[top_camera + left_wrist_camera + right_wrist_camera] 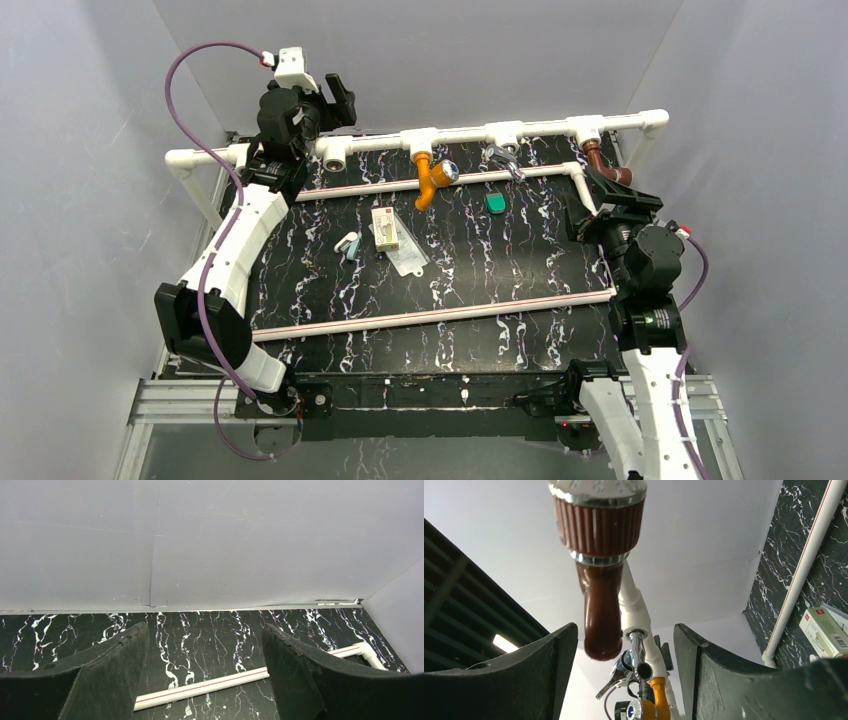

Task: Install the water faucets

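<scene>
Right claw (624, 627) has its jaws apart, one on each side of the dark reddish-brown plastic faucet (600, 605), with a gap on both sides and no contact, so nothing is held. Left claw (205, 627) is also spread wide and empty, raised at the back left over the black marble-pattern worktop (450, 330), well apart from everything. The brown faucet hangs at the right-hand tee fitting (585, 127) of the long white PVC pipe rail (520, 130) along the back edge. It looks seated there, but the joint itself is too small to confirm. The orange plastic faucet (425, 183) with a round bluish-silver knob (445, 172) hangs from a tee further left on the same rail and also looks fitted. A chrome metal tap (505, 160) sits between the two. A small green block (495, 203) and a small cream card box (385, 228) lie loose on the worktop and are not part of the job. Handling judgement: the faucets look light, stiff moulded plastic that won't deform under a pinch. The glossy curved spout is smooth and likely slippery, and it would lever sideways if gripped at its tip. The better hold is the ribbed brown collar (599, 525) under the silver cap, or the straight body close to the tee, where the ridges give bite for turning. Risks are cross-threading, or twisting the tee on the rail if it is pushed off-axis. My read is that the task is near done.
</scene>
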